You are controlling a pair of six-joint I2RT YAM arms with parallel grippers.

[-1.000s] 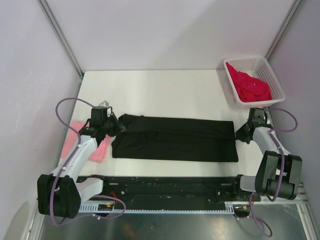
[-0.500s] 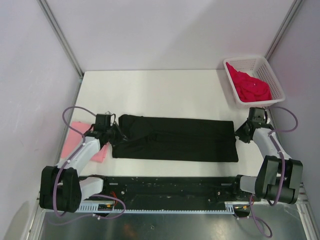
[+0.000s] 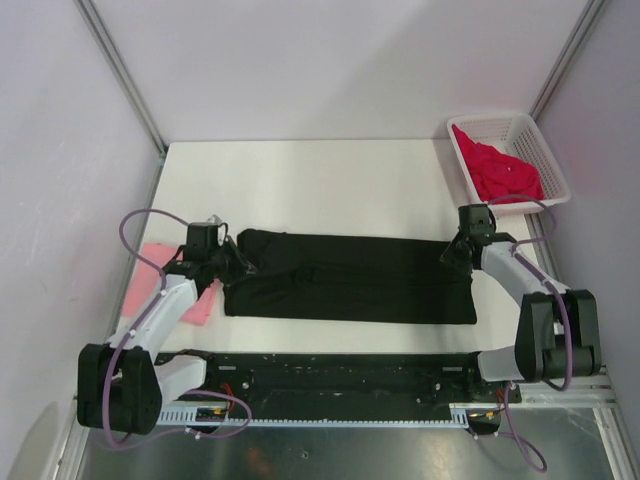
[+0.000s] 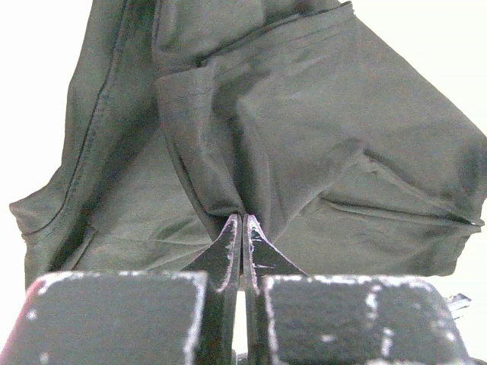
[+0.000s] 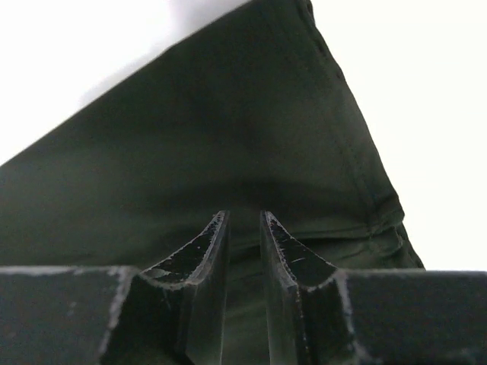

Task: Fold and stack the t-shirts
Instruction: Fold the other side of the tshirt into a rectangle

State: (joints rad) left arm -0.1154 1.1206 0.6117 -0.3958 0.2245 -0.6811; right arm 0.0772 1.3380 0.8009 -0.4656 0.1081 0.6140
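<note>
Black t-shirt [image 3: 350, 280] lies flat along the front edge of the table [image 3: 320, 190]; bare room behind. Left gripper [image 4: 242, 220] pinches its left fold. Right gripper [image 5: 243, 217] at right end, narrow gap, hold unclear. Pink t-shirt [image 3: 150, 272] far left; red t-shirt [image 3: 500, 170] in basket [image 3: 548, 160].

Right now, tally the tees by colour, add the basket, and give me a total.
black tee: 1
pink tee: 1
red tee: 1
basket: 1
Total: 4
</note>
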